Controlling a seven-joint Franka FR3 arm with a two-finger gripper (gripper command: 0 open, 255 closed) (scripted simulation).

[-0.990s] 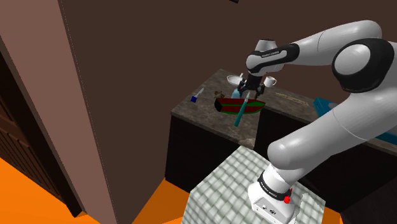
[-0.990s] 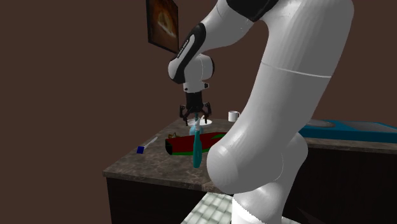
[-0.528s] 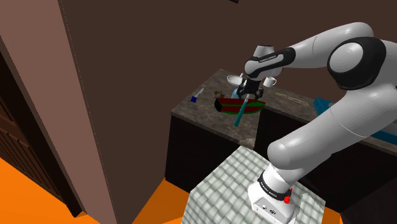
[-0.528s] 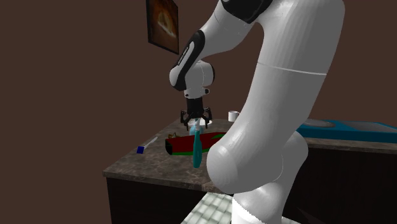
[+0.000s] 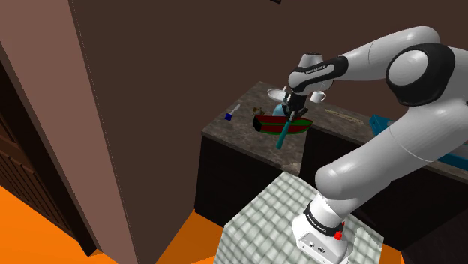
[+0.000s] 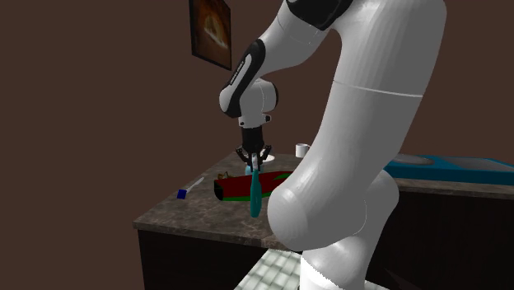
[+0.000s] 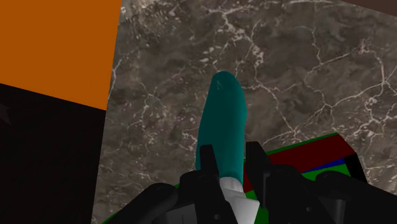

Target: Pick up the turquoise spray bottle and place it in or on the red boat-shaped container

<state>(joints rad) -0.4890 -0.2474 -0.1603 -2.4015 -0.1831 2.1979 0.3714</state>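
The turquoise spray bottle (image 5: 283,134) (image 6: 254,194) leans head-up against the front of the red boat-shaped container (image 5: 266,125) (image 6: 231,188), its base down on the dark marble counter (image 5: 232,135). My gripper (image 5: 292,112) (image 6: 254,166) points straight down over the bottle's upper end and is shut on it. In the wrist view the two black fingers (image 7: 207,159) clasp the bottle (image 7: 221,121) just below its white head, with the boat's red and green inside (image 7: 315,156) beside them.
A small blue-and-white item (image 5: 229,115) (image 6: 184,193) lies on the counter near its corner. White cups (image 5: 278,93) (image 6: 302,150) stand behind the boat. A blue flat object (image 6: 449,170) lies further along the counter. The counter edge drops to an orange floor (image 7: 57,44).
The fingers stood open around the bottle's top in the earlier frames and have now come together on it. The hand shifted slightly before that; bottle and boat stayed put.
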